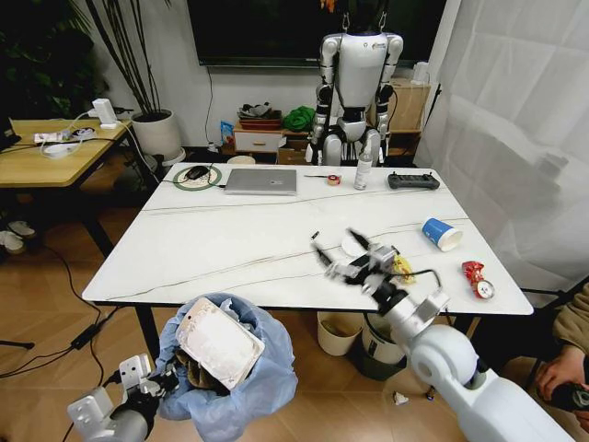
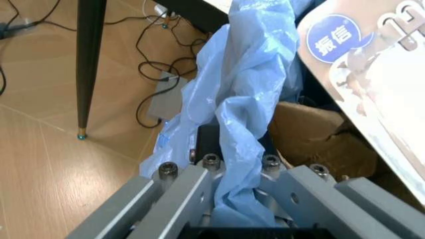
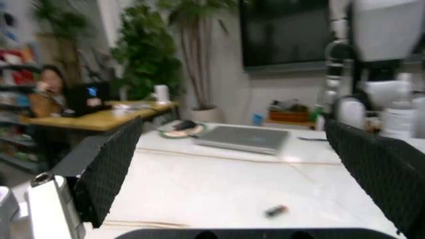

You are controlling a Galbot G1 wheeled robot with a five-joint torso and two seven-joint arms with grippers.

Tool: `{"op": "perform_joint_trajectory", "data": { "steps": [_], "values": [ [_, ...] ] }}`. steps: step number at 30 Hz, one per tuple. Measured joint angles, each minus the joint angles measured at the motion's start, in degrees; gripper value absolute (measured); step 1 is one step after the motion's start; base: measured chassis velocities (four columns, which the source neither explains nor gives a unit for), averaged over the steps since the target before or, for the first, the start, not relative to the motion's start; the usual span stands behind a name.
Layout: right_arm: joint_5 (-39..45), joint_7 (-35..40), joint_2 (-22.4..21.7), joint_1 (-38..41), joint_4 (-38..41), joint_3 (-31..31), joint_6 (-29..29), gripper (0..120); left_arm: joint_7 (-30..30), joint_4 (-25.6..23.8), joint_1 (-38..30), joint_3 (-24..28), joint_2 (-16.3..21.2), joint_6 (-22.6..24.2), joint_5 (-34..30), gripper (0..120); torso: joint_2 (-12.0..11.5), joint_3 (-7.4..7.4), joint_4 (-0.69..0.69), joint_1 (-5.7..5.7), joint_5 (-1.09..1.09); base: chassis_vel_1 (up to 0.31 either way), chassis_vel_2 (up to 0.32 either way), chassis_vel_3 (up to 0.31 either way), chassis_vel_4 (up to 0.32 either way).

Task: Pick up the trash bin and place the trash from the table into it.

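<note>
Trash bin (image 1: 230, 373) pinched by left gripper (image 1: 164, 379) below table (image 1: 239, 249); right gripper (image 1: 348, 256) fingers spread.

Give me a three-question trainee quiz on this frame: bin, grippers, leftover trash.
1. True or false: the left gripper is shut on the liner of the trash bin.
2. Which item lies on the table nearest its right edge?
A. the blue paper cup
B. the red can
C. the laptop
3. Fill in: the right gripper is over the table with its fingers ____.

Key
1. True; it holds the bin below the table's near edge.
2. B
3. Open, holding nothing.
</note>
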Motion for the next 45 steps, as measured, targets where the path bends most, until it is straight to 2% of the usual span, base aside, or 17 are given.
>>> {"op": "perform_joint_trajectory", "data": {
  "steps": [3, 5, 9, 17, 24, 30, 42, 45],
  "values": [
    [-0.8, 0.4, -0.3, 1.4, -1.7, 0.4, -3.0, 100, 0.0, -0.4, 0.2, -0.2, 0.0, 0.0, 0.0, 0, 0.0, 0.00, -0.01, 0.00, 0.00, 0.000, 0.000, 0.000, 0.000],
    [-3.1, -1.6, -0.4, 3.7, -3.7, 0.4, -8.6, 100, 0.0, -0.8, 0.5, -0.3, -0.1, 0.0, 0.0, 0, 0.0, 0.00, -0.01, 0.00, 0.00, 0.000, 0.000, 0.000, 0.000],
    [-4.8, -3.9, 0.3, 7.2, -6.8, -1.3, -11.4, 100, 0.0, -1.1, 0.6, -0.5, -0.3, -0.1, 0.0, 0, 0.0, 0.00, 0.00, 0.00, -0.02, 0.000, 0.000, 0.000, 0.000],
    [-7.1, -6.0, 4.3, 18.1, -19.9, -7.6, -15.8, 100, 0.2, -1.8, 1.4, -0.6, -1.3, -0.3, 0.9, 0, 0.0, 0.00, 0.00, 0.00, -0.01, 0.000, 0.000, 0.000, 0.000],
    [-9.9, -8.2, 7.3, 25.0, -30.0, -10.3, -16.2, 100, 0.3, -2.4, 1.9, -1.0, -2.0, -0.6, 1.4, 0, 0.0, 0.00, 0.03, 0.00, -0.02, 0.000, 0.000, 0.000, 0.000],
    [-12.0, -9.0, 6.7, 25.3, -32.6, -11.2, -16.1, 100, 0.4, -2.4, 2.0, -1.0, -2.2, -0.7, 1.5, 0, 0.0, 0.00, -0.01, -0.01, -0.01, 0.000, 0.000, 0.000, 0.000],
    [-14.7, -10.6, 6.6, 25.9, -37.1, -11.9, -15.0, 99, 0.5, -2.2, 1.8, -0.7, -2.6, -0.8, 1.9, 0, 0.0, 0.00, 0.01, -0.01, 0.00, 0.000, 0.000, 0.000, 0.000],
    [-15.2, -10.8, 7.1, 26.4, -38.6, -12.0, -14.7, 90, 0.5, -2.2, 1.8, -0.7, -2.6, -0.8, 1.9, 0, 0.0, 0.00, 0.00, -0.01, 0.00, 0.000, 0.000, 0.000, 0.000]
  ]
}}
